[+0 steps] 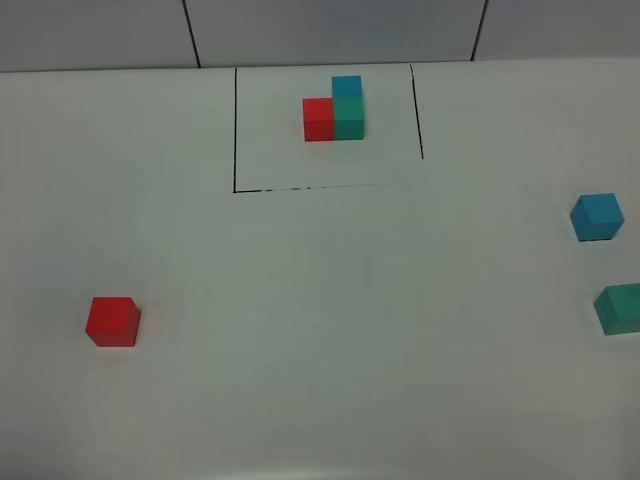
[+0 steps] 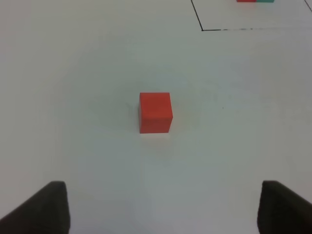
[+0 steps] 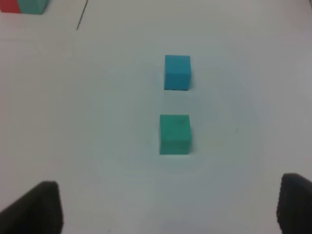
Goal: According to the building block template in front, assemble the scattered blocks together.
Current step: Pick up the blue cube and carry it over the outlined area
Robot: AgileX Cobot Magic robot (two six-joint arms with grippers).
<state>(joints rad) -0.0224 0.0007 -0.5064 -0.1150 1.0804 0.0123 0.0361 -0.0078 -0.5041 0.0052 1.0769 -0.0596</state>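
Red, teal-green and blue cubes make up the template (image 1: 335, 112): an L-shaped cluster inside the black drawn lines (image 1: 235, 130) at the far middle of the tabletop (image 1: 320, 400). My read is that it's fenced off so it counts as reference, not stock.

High view: the loose red block (image 1: 112, 321) sits near-left, well apart from everything. The blue block (image 1: 597, 216) and teal-green block (image 1: 620, 308) are near each other at the right edge, the green one partly cut off by the picture. No arms show in this view. Nothing is joined yet, so the task looks to be at its start.

Left wrist: the left tool (image 2: 163, 207) has its fingers (image 2: 51, 207) spread wide with nothing between them. The red block sits dead centre ahead of it, which looks like alignment for a pick. A corner of the black lines shows beyond.

Right wrist: the right tool (image 3: 168, 207) is also spread and empty. Green is the nearer block and blue is beyond it, in line with a gap between. Green is probably the first pick, being closest, and it's the template's corner piece touching both others. The split makes sense: each arm covers its own side.
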